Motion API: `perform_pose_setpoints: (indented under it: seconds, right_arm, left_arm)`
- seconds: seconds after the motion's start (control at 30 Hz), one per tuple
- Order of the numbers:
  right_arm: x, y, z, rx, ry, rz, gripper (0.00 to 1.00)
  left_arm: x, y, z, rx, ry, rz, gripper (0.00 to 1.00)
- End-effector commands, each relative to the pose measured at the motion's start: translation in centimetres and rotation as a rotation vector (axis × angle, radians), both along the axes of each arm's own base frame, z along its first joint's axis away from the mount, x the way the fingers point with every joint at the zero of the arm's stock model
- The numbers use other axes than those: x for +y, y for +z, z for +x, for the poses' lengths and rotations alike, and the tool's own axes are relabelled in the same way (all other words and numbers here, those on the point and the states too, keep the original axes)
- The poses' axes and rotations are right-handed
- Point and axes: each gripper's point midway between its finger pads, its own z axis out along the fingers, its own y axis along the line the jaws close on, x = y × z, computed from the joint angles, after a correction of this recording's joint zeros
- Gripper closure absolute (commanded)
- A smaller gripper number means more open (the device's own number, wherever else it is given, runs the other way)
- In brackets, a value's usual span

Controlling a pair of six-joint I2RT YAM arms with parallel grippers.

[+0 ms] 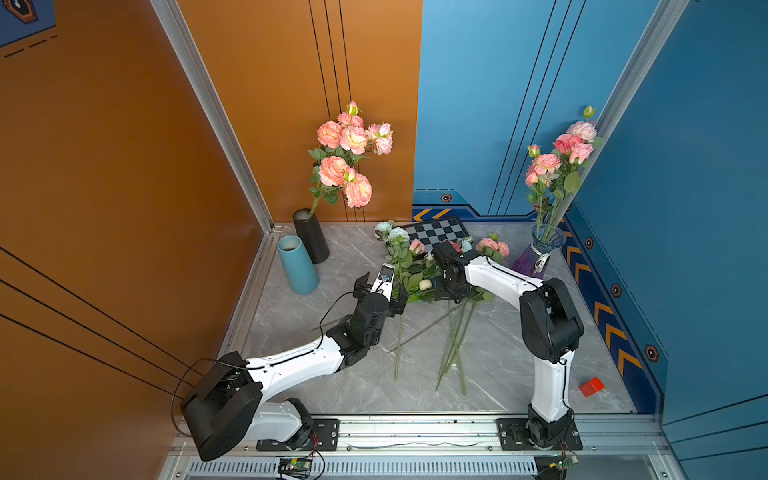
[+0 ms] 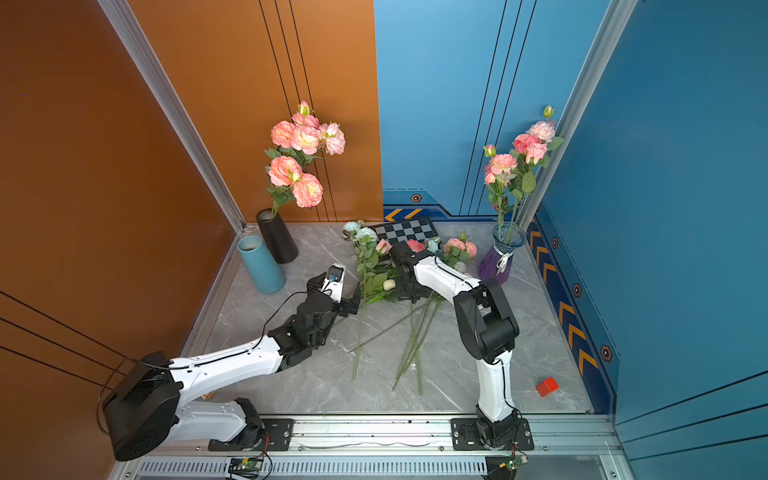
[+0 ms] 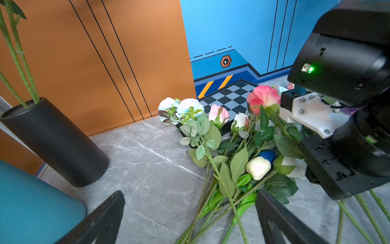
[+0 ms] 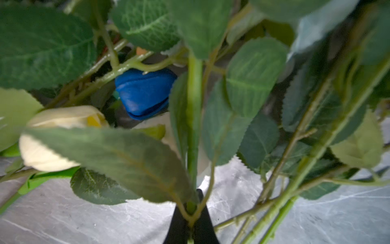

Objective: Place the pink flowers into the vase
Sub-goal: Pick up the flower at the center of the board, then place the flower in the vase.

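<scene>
Green stem [image 4: 193,109] pinched in closed right tool [image 4: 191,209].

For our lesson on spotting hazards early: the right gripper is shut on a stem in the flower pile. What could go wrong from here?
1. The right gripper is shut on a green stem tangled among leaves; lifting may drag the white bud or blue bud along.
2. The glass vase stands close beside the right arm; a swing might tip it.
</scene>
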Motion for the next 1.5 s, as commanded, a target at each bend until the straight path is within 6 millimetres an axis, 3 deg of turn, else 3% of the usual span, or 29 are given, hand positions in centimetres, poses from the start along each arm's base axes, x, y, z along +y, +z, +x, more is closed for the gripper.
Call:
perform_pose_setpoints:
  seconds: [0.0,0.3,0.57,0.73,0.87,1.1,1.27,1.47]
  right_arm:
    - [0.0,2.9,1.2,-0.069,-0.006,0.036,1.0]
    - [0.6,11.0,3.0,-0.224,-0.03,0.16,1.0]
    - [4.8,20.6,6.8,-0.494,-0.009,0.396,1.0]
    - [7.2,24.3,7.0,-0.616,0.045,0.471,1.0]
    - [8.3,25.6,6.3,-0.673,0.081,0.507,1.0]
    - [8.7,28.0,4.9,-0.787,0.1,0.563,1.0]
    - [8.9,29.2,4.0,-0.814,0.107,0.604,1.0]
    - [9.4,28.8,3.8,-0.81,0.115,0.603,0.99]
  left_arm:
    - [0.1,0.3,-0.1,0.025,-0.024,-0.062,0.01]
    - [-2.9,-0.4,-0.5,0.102,-0.22,-0.161,0.01]
    - [-7.8,0.3,-1.2,0.149,-0.478,-0.213,0.01]
    - [-9.1,2.0,-0.5,0.143,-0.562,-0.251,0.01]
    - [-9.3,3.1,0.9,0.144,-0.585,-0.288,0.04]
    - [-9.8,2.2,2.5,0.158,-0.569,-0.279,0.13]
    - [-9.6,2.0,2.9,0.153,-0.558,-0.274,0.3]
    - [-9.7,2.2,2.6,0.148,-0.573,-0.269,0.52]
